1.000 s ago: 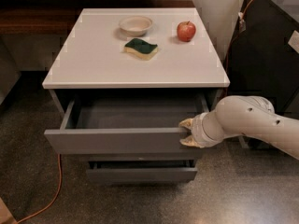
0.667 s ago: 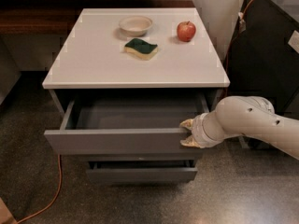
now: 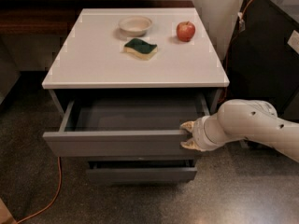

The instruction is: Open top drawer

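Wide grey handleless top drawer [image 3: 117, 143]: pulled open; cream two-finger gripper [image 3: 189, 135] clamped on its right end, fingertips [image 3: 187, 125] partly hidden.

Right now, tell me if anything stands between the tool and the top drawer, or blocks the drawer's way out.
Nothing visible does. The tool grips the top drawer at the right end of its front, with nothing between them. On the floor ahead of the drawer, only an orange cable shows, off to the left.
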Controlling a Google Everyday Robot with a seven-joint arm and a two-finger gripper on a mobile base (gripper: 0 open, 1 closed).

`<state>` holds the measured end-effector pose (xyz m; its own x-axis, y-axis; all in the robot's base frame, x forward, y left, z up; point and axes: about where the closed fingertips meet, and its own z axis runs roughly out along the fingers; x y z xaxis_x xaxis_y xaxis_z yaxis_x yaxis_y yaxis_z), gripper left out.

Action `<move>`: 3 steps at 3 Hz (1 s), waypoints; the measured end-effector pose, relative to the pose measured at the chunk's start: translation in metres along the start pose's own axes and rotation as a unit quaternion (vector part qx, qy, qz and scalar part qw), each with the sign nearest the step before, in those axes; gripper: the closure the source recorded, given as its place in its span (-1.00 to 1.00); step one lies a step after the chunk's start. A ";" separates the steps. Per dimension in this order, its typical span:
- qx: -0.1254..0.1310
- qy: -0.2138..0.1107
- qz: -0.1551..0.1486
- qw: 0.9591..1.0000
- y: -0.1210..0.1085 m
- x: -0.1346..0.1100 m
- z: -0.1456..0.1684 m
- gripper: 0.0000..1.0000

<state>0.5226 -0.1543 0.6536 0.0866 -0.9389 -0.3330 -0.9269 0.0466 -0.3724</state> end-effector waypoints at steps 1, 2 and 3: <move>0.000 0.000 0.000 1.000 0.000 0.000 0.000 0.72; 0.001 -0.002 0.001 1.000 0.003 -0.001 -0.002 0.25; 0.009 -0.011 0.001 1.000 0.011 -0.008 -0.014 -0.36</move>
<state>0.5067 -0.1507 0.6647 0.0930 -0.9309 -0.3531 -0.9201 0.0552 -0.3877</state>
